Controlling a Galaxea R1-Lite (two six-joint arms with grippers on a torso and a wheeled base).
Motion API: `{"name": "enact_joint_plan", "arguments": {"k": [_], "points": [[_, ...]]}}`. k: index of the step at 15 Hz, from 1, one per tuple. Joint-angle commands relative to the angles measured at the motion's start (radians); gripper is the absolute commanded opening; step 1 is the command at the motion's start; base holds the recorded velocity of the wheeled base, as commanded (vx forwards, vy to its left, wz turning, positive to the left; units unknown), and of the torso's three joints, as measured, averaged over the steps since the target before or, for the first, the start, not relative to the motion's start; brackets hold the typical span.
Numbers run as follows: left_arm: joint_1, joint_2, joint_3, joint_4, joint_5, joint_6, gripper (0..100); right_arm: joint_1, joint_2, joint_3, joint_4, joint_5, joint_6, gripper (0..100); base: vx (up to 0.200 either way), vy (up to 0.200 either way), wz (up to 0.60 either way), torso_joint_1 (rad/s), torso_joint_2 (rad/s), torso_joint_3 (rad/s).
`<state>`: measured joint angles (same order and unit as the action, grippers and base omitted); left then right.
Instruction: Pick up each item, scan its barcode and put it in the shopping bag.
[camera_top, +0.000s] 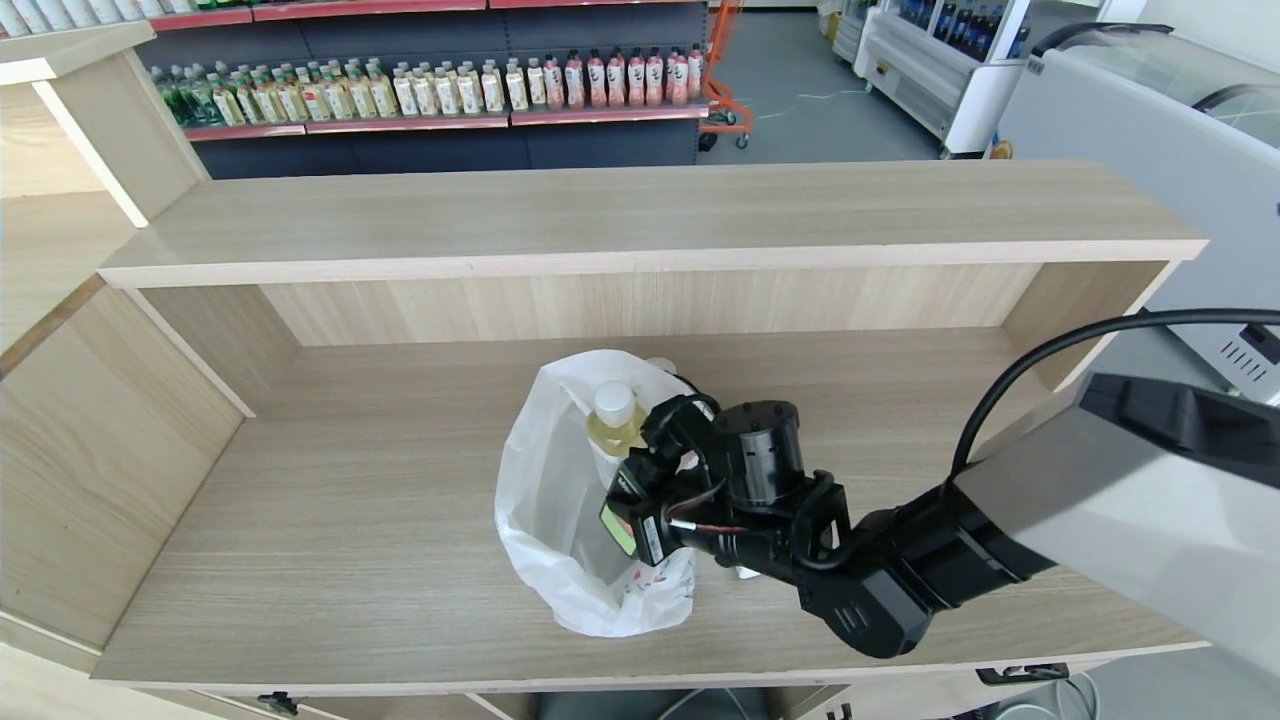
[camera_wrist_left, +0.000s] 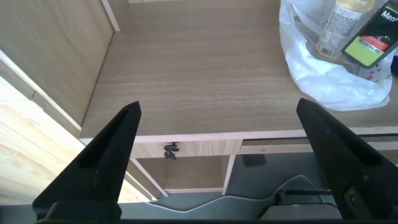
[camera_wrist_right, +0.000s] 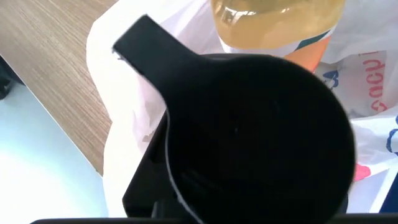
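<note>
A white shopping bag (camera_top: 560, 520) stands open in the middle of the wooden counter (camera_top: 330, 520). Inside it a bottle of yellow drink (camera_top: 614, 418) with a white cap stands upright. My right gripper (camera_top: 645, 495) hangs over the bag's mouth, shut on a black bottle with a green label (camera_top: 622, 518). In the right wrist view the black bottle's round end (camera_wrist_right: 261, 137) sits just in front of the yellow drink (camera_wrist_right: 280, 25). My left gripper (camera_wrist_left: 219, 109) is open and holds nothing, well above the counter's front edge, with the bag (camera_wrist_left: 336, 71) off to one side.
The counter has a raised back ledge (camera_top: 650, 215) and wooden side walls (camera_top: 110, 440). Bare counter top lies to the left of the bag. Store shelves with drink bottles (camera_top: 430, 90) and white freezers (camera_top: 1150, 110) stand beyond the counter.
</note>
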<state>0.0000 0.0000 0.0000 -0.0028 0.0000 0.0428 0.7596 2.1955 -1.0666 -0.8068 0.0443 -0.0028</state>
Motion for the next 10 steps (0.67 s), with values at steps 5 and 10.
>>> {"name": "enact_joint_plan", "arguments": {"k": [5, 10], "points": [[0.0, 0.002, 0.0, 0.0, 0.0, 0.0, 100, 0.007, 0.055, -0.006, -0.058, -0.034, -0.016, 0, 0.0, 0.0, 0.0, 0.0, 0.0, 0.0], [0.0, 0.0, 0.0, 0.0, 0.0, 0.003, 100, -0.014, 0.132, 0.007, -0.212, -0.07, -0.14, 0, 0.0, 0.0, 0.0, 0.0, 0.0, 0.0]]}}
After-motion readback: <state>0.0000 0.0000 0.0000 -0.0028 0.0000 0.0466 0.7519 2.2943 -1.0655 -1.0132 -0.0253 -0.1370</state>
